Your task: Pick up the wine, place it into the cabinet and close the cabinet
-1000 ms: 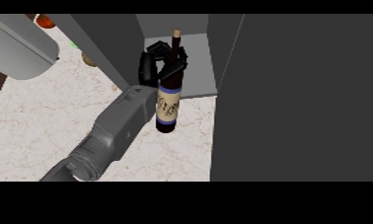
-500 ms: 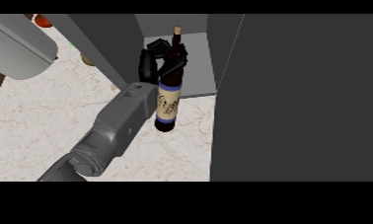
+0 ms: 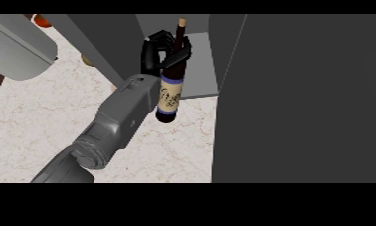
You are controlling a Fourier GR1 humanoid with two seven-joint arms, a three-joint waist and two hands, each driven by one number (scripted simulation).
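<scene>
The wine bottle [image 3: 169, 95] is dark, with a cream label, blue bands and a brown neck. It hangs nearly upright at the mouth of the open grey cabinet [image 3: 202, 73], its neck pointing into the opening and its base still short of the cabinet's front edge. My left hand [image 3: 156, 53] is shut round the bottle's upper part, with the grey forearm running down to the lower left. My right hand does not show.
A large dark grey panel [image 3: 294, 100], the cabinet's door or side, fills the right of the view. Another grey panel [image 3: 103, 41] stands left of the opening. A rounded grey object [image 3: 26, 51] and an orange thing [image 3: 43, 21] lie at far left on the marbled counter [image 3: 183, 150].
My left hand has carried the bottle a little farther up the view, deeper toward the cabinet's opening. The hold on the bottle is unchanged.
</scene>
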